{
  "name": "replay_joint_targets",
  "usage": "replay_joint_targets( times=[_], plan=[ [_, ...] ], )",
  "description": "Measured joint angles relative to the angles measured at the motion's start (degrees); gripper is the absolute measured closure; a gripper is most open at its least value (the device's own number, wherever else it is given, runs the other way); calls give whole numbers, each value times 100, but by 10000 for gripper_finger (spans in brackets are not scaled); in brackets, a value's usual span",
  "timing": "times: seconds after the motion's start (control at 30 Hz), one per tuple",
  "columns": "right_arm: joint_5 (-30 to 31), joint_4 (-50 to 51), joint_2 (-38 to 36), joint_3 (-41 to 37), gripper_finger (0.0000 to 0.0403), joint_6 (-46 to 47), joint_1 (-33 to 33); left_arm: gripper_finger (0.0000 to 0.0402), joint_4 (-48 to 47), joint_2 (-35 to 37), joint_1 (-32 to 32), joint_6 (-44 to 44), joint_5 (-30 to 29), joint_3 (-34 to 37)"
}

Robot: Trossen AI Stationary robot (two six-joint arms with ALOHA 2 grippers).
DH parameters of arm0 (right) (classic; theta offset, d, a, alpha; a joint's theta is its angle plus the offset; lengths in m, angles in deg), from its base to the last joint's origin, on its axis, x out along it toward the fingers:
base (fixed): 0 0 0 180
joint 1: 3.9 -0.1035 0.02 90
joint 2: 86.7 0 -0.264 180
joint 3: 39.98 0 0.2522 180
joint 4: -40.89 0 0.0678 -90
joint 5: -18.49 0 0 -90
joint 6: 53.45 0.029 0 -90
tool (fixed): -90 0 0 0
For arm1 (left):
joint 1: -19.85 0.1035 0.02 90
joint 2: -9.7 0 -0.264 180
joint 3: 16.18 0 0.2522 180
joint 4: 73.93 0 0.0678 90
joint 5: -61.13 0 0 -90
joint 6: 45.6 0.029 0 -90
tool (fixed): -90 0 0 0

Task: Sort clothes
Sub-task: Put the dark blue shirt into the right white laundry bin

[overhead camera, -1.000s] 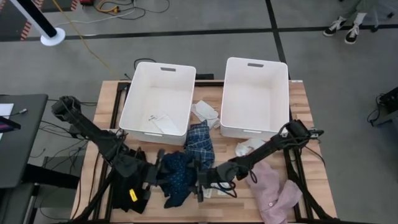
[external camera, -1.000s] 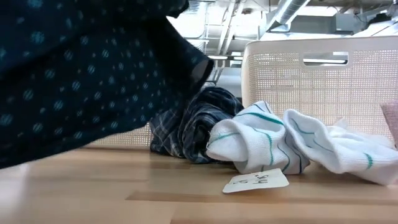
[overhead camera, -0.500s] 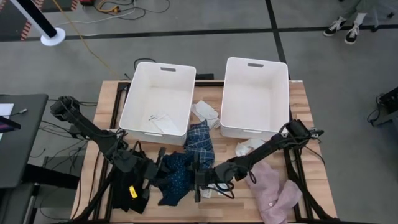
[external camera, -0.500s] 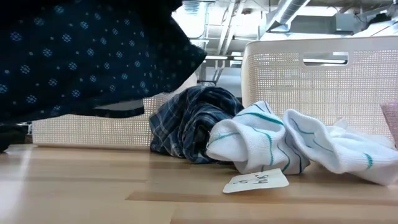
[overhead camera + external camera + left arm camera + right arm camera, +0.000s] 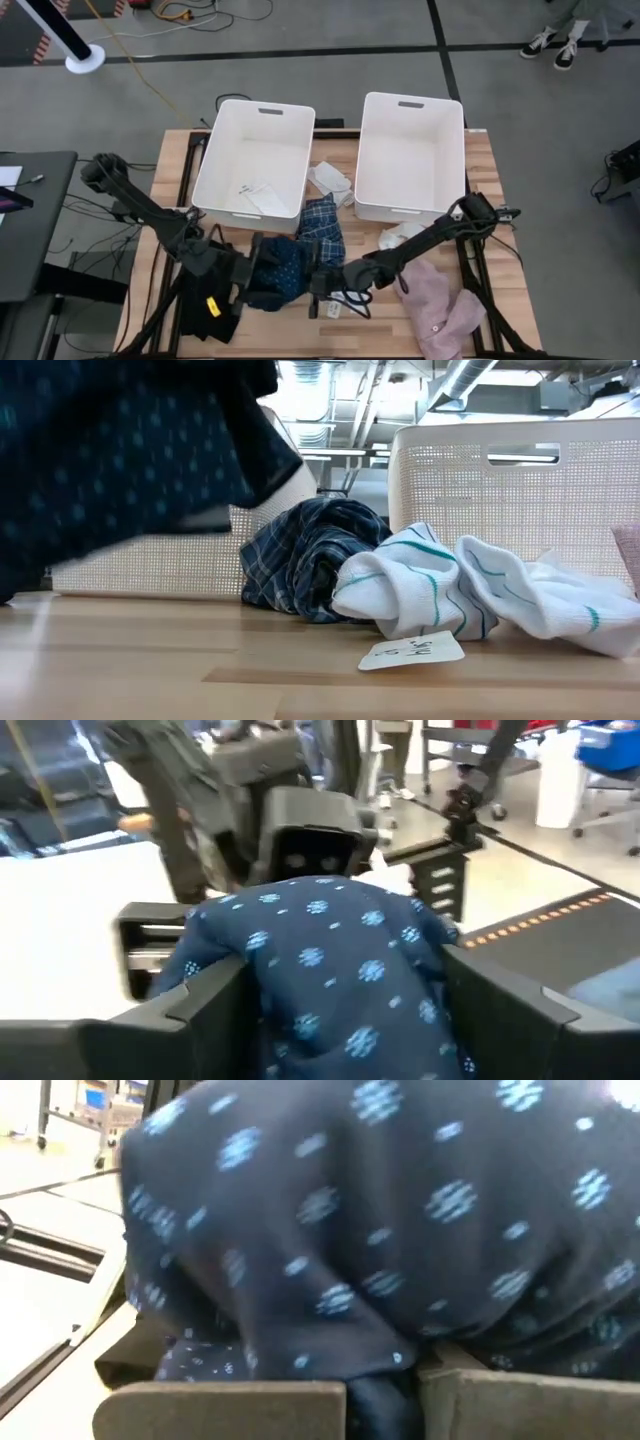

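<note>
Navy dotted garment (image 5: 280,275) hangs bunched between the two robot hands, lifted off the table (image 5: 170,185) near its front edge. Right hand (image 5: 318,283) is clenched on a fold of the cloth, its fingers (image 5: 225,1410) pinching fabric between them. Left hand (image 5: 252,272) stands released, fingers (image 5: 505,1005) spread wide with the dotted cloth draped loosely between them. Just beyond the hands lies a blue plaid garment (image 5: 320,222), with white striped socks (image 5: 430,595) beside it; a pink garment (image 5: 440,305) lies outside the right arm.
</note>
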Motion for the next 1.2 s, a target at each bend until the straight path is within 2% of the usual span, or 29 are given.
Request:
replay_joint_targets(
  times=[0.17, 0.33, 0.5, 0.67, 0.93, 1.2],
  plan=[
    [102, -598, -50, 2, 371, -587, -65, 110, -50, 548, -151, 570, -691, 0],
    [334, -691, -419, 2, 371, -1190, -91, 110, -202, 1141, -373, 840, -1122, 0],
    [460, -638, -864, 2, 371, -1848, -93, 110, -713, 1557, -582, 811, -1573, 0],
    [925, -491, -1460, 2, 371, -2685, -100, 110, -1409, 1734, -683, 406, -1687, 2],
    [2152, -368, -2504, 2, 371, -3952, 10, 110, -2640, 1629, -686, -698, -1673, 11],
    [3757, -302, -3245, 2, 371, -5071, 364, 113, -3069, 1342, -695, -1385, -1288, 11]
  ],
)
